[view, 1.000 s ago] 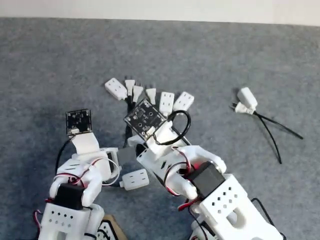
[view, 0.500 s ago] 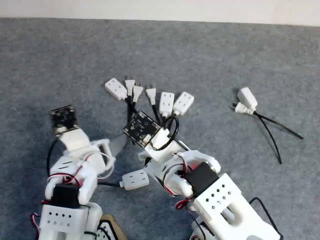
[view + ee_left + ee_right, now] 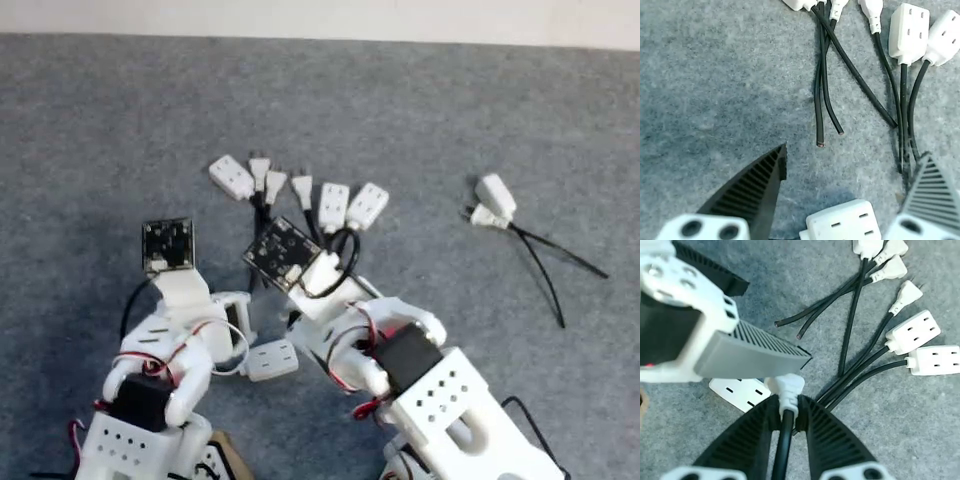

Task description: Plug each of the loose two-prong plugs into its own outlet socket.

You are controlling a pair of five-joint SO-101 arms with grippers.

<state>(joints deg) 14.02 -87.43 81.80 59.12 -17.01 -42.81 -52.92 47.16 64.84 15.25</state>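
The right tool (image 3: 788,400) is closed tight on a white plug (image 3: 785,386), with the black cord running back between its 2 fingers. The plug's prongs are tucked behind the left arm's grey finger (image 3: 750,357), so I can't say how they are turned. The left tool (image 3: 855,152) is spread wide with nothing clamped. The socket (image 3: 845,227) lies on the table (image 3: 450,110) between its fingers, close in towards the palm. I can't tell whether either finger touches it.

What matters for the next move is how plug and socket line up. The socket sits near, between the 2 arms and just left of the held plug. Its long axis runs roughly left to right, and I judge the free end to face the right arm. I'd guess the right arm has to bring the prongs in from the right while the left tool closes to steady the body. Slots also show on the socket's upper face, so I'm not sure which face should take the prongs.

On the far side of the table, 3 spare plugs (image 3: 275,183) and 3 spare sockets (image 3: 333,205) lie fanned out. Well off to the right lies an unjoined pair (image 3: 490,205).
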